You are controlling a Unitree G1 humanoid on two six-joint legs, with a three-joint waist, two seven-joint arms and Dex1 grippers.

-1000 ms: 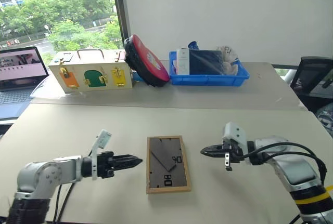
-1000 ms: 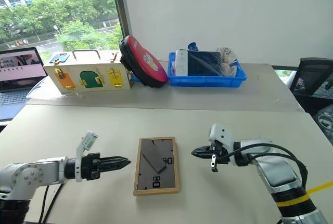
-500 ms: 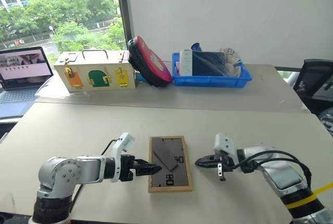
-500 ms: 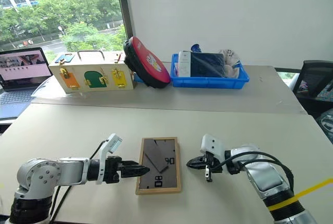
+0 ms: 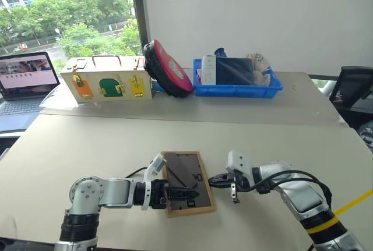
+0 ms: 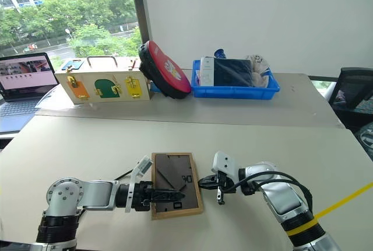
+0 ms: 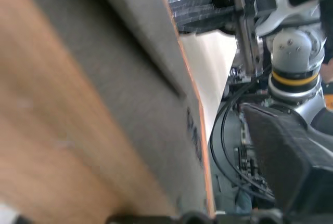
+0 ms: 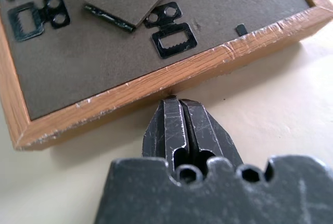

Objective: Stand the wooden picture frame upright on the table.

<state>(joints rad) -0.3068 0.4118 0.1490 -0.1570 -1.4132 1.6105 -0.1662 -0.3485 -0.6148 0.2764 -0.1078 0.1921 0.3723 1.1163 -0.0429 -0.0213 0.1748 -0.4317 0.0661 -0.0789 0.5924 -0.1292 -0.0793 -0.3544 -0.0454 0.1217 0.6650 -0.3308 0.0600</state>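
Both arms low in the lower half of the head views, forearms converging toward centre.

Left arm: enters from lower left, elbow bent, forearm running roughly level toward the right. Left end effector (image 5: 185, 193) points right, slightly downward; black fingers extended over the wooden picture frame (image 5: 187, 175), one on its back board. Finger spacing not resolvable.

Right arm: enters from lower right, cable looped along the forearm, wrist turned so the tool points left. Right end effector (image 5: 213, 179) has its fingers pressed together; tips meet the frame's wooden edge in the right wrist view.
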